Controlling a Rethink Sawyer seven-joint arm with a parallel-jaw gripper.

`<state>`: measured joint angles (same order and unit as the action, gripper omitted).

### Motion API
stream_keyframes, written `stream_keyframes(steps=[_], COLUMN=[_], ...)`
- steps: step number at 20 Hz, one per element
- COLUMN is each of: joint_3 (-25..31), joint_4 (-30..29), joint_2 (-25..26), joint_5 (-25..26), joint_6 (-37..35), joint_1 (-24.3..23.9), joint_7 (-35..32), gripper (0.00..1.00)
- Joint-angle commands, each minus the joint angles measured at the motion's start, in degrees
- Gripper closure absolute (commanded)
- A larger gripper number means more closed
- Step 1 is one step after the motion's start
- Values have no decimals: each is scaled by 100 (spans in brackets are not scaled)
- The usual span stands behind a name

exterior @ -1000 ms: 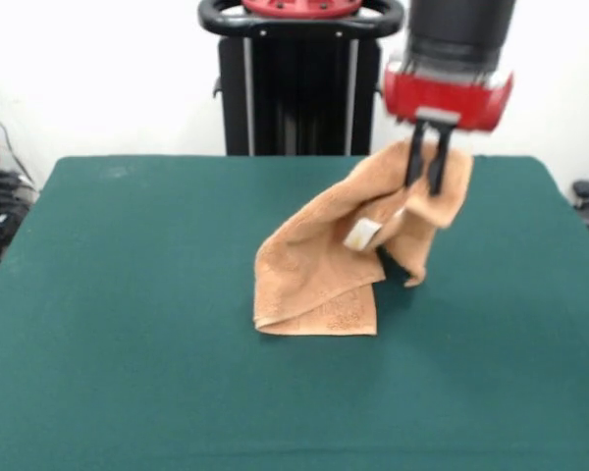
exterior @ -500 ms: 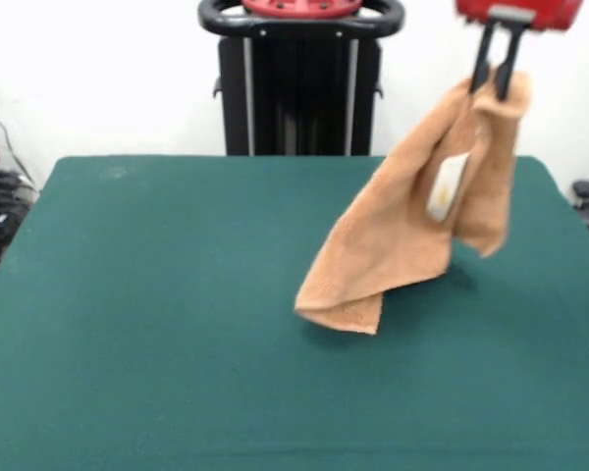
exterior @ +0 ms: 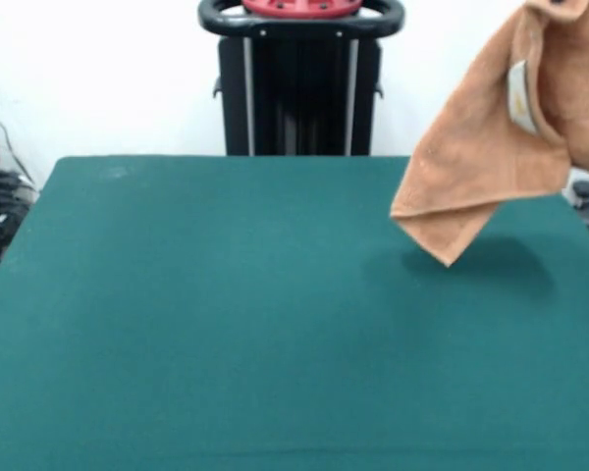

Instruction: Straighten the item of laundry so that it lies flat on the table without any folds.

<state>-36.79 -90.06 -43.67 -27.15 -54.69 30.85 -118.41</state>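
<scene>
The broad table (exterior: 177, 343) covered in dark green felt-like cloth fills the lower two thirds of the frame, its near edge running out of the bottom and its far edge crossing just below the middle of the upper half. On the cloth right of centre lies a soft dark shadow (exterior: 491, 260), and directly above it hangs the tan, orange-brown terry hand towel (exterior: 476, 157), lifted clear of the table. It droops from the upper right corner of the frame in a loose doubled drape, its lowest corner pointing down toward the shadow without touching the green surface. A small white label (exterior: 517, 96) shows on a fold near its upper part, beside a second flap that falls along the right edge. The top of the towel runs out of the frame, so the gripper holding it is out of sight and I cannot tell how its fingers stand. Farther back, at the top centre, stands the black pedestal (exterior: 299, 88) with a rounded black rail and a red part on top, against a plain white wall (exterior: 98, 69).
</scene>
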Motion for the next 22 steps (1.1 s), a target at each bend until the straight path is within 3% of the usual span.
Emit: stream_keyframes(steps=[1,14,22], joint_3=[16,393,777], joint_4=[159,-298,-901], joint_2=[40,170,200], joint_5=[117,-339,-781], joint_6=[-698,-78,604], joint_1=[176,687,788], joint_7=[-1963,-3100,-3111], gripper=[100,100,100])
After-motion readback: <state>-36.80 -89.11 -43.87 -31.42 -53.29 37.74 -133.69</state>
